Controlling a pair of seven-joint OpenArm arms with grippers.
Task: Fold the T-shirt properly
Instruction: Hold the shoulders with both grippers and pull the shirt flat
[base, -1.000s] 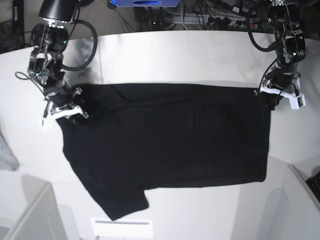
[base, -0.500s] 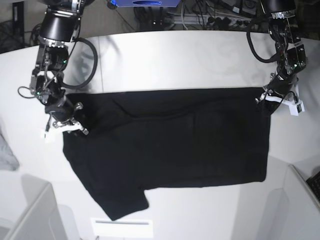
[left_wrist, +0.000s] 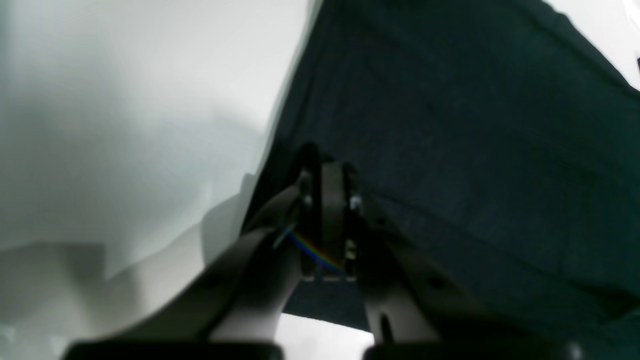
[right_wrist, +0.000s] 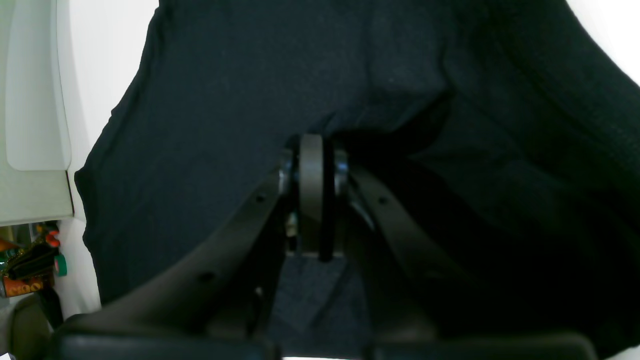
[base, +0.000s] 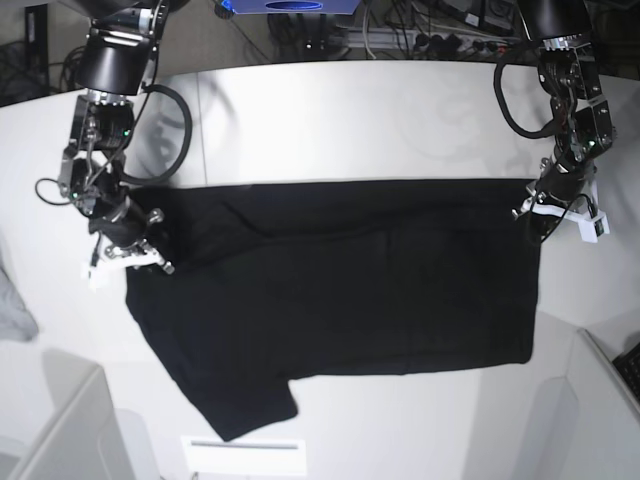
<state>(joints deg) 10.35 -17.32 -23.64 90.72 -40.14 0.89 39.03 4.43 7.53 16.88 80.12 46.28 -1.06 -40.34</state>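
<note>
T-shirt (base: 340, 290) top edge dragged lower | white table (base: 350, 120) | cables behind

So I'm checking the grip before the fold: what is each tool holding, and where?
Both are shut on the plain black fabric T-shirt: left tool and right tool each pinch a far-edge corner.

No readable text — orange label (right_wrist: 22, 287) too blurred.
</note>
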